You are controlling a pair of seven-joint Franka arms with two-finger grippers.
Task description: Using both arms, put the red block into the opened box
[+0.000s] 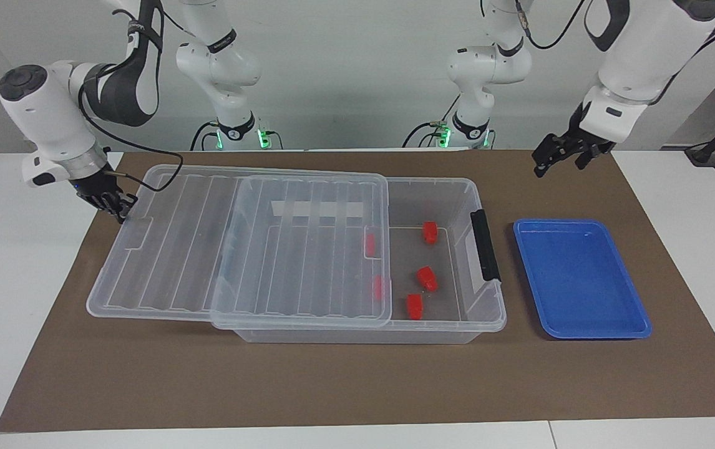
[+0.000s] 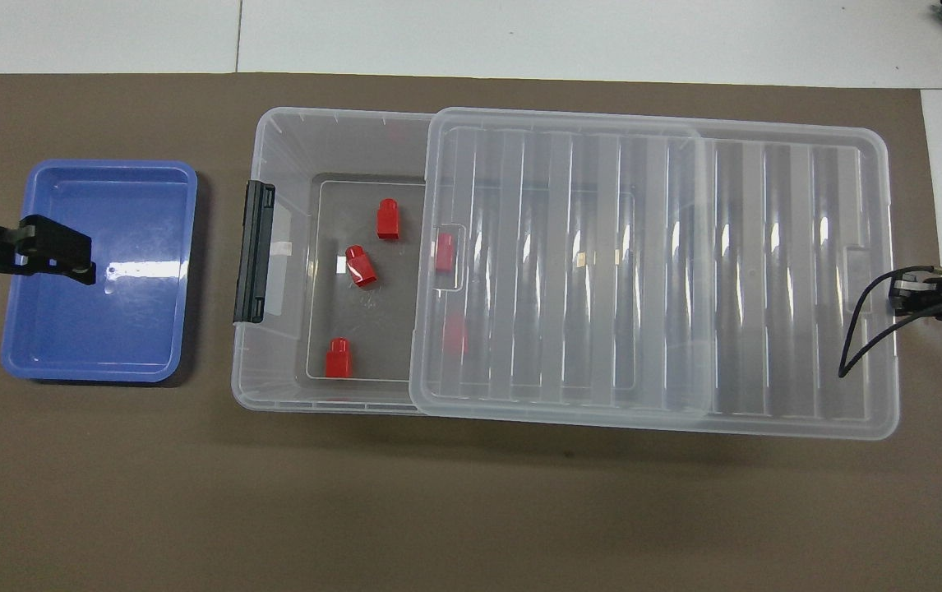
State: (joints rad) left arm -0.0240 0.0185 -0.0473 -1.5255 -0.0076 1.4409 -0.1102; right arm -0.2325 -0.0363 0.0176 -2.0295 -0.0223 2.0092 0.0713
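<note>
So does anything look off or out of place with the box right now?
Only the lid: it sits slid sideways on the box, overhanging the right arm's end and leaving the latch end uncovered. The red blocks lie inside; nothing looks spilled or damaged.
</note>
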